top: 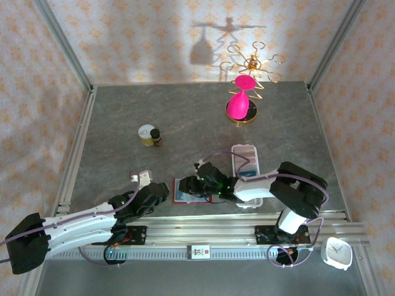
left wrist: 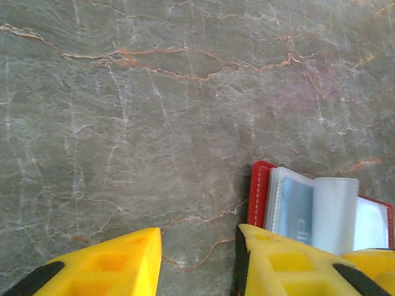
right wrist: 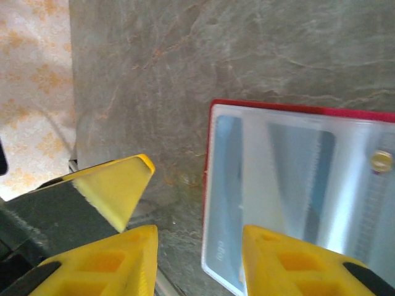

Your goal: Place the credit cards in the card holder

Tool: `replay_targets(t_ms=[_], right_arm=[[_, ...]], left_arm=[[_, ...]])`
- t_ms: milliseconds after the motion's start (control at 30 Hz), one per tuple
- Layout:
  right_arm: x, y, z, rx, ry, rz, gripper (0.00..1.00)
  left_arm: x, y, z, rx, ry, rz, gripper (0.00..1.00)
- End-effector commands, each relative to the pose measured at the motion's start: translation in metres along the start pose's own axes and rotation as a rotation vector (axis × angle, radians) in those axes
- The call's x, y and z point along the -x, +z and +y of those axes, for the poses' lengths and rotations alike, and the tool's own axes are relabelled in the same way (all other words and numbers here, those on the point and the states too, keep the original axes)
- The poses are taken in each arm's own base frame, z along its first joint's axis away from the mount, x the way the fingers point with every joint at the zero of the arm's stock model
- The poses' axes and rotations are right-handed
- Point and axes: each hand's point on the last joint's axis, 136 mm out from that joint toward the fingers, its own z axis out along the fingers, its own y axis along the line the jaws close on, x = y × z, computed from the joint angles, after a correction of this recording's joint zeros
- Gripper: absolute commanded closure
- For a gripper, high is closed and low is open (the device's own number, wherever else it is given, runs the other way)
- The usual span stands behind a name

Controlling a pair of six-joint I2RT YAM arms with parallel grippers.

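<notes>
Red holder (left wrist: 259,197) (open), cards (left wrist: 296,209) inside

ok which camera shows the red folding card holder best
Right wrist: the open red folding card holder lies large and close, clear plastic sleeves and snap visible. Left wrist catches one corner; top external shows it small and distant.

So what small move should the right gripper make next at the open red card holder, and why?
Probably shut the right gripper on the edge of the card holder to steady it: its jaws stand open astride that edge, and a clear sleeve stands up loose.
</notes>
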Motion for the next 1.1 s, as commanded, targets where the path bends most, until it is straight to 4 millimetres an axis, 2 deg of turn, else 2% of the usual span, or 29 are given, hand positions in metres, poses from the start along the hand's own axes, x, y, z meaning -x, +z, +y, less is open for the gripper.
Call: replay_targets(t_ms=[0, 267, 500, 733, 867, 900, 967, 1067], right_arm=[[0.002, 0.005, 0.023, 0.074, -0.030, 0.002, 0.58], [0.005, 0.013, 0.035, 0.116, -0.042, 0.010, 0.57], [0.012, 0.022, 0.054, 0.167, -0.063, 0.008, 0.58], [0.028, 0.020, 0.085, 0.208, -0.138, -0.035, 0.59], [0.055, -0.008, 0.094, 0.157, -0.232, -0.127, 0.60], [0.065, -0.020, 0.092, 0.132, -0.259, -0.166, 0.60], [0.083, -0.049, 0.089, 0.088, -0.305, -0.239, 0.70], [0.094, -0.098, 0.105, 0.067, -0.479, -0.328, 0.72]], left_arm=[[0.004, -0.002, 0.003, 0.015, 0.008, -0.023, 0.60], [0.014, -0.009, 0.008, 0.059, 0.008, -0.058, 0.60], [0.024, -0.016, 0.010, 0.087, 0.023, -0.092, 0.60], [0.037, -0.025, 0.014, 0.090, 0.010, -0.152, 0.60], [0.045, -0.033, 0.007, 0.068, 0.004, -0.173, 0.60], [0.046, -0.034, 0.006, 0.063, 0.007, -0.178, 0.60], [0.050, -0.037, -0.003, 0.042, 0.023, -0.183, 0.61], [0.053, -0.041, -0.028, -0.017, 0.081, -0.158, 0.63]])
